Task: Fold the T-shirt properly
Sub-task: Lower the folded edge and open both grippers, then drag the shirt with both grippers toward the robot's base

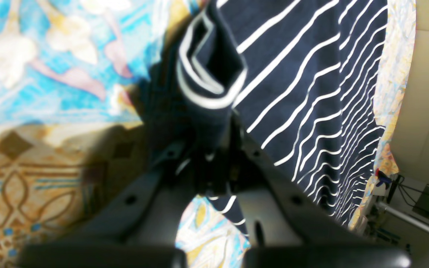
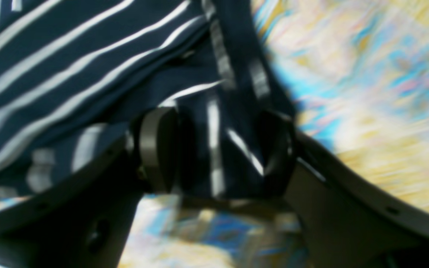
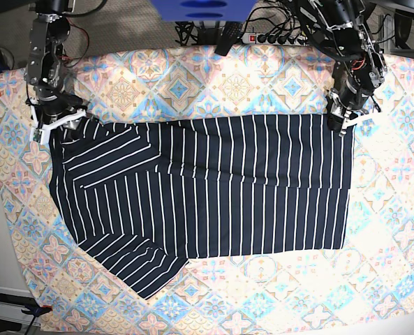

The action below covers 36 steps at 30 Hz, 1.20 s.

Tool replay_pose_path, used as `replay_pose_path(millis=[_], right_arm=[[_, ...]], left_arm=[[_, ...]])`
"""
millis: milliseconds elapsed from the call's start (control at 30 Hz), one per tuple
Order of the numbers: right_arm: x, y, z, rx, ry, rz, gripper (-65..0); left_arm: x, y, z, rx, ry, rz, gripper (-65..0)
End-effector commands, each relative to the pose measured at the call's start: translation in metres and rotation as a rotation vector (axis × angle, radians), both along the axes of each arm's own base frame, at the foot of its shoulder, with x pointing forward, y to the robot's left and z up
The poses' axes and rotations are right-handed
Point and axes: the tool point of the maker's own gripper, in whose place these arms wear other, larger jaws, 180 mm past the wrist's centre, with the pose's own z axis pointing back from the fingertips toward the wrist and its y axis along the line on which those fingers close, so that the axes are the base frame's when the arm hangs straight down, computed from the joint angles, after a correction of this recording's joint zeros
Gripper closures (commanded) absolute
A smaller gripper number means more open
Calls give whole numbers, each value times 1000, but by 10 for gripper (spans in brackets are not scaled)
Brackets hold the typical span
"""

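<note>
My left gripper (image 1: 214, 163) is clamped on a bunched hem corner of the T-shirt (image 3: 213, 188), soft navy knit with thin white stripes, spread across the bench's patterned cloth (image 3: 262, 293). My right gripper (image 2: 214, 149) (blurred) has another fold between its still-open jaws; its fingertips are hidden by fabric.

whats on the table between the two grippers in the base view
In the base view, the T-shirt's folded far edge runs the whole stretch from the right gripper to the left gripper. Beyond it, only patterned cloth shows.
</note>
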Motion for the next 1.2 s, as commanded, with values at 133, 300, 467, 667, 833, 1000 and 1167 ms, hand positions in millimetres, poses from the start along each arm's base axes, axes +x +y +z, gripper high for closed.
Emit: replay_pose_path(millis=[133, 300, 467, 667, 833, 1000, 1167], right_arm=[[10, -16, 23, 121, -76, -96, -342], [10, -21, 26, 182, -94, -144, -353], [1, -25, 10, 190, -54, -168, -403], [5, -23, -9, 235, -32, -152, -405], [7, -15, -18, 267, -22, -111, -397], [17, -10, -15, 286, -46, -80, -184], [9, -12, -23, 295, -23, -98, -18]], left_arm=[[4, 5, 5, 16, -12, -9, 0], [4, 5, 5, 16, -12, -9, 0], [4, 5, 5, 16, -12, -9, 0], [2, 5, 5, 17, -9, -9, 0], [2, 5, 5, 17, -8, -9, 0], [1, 5, 4, 17, -6, -9, 0], [0, 5, 4, 17, -4, -10, 0]])
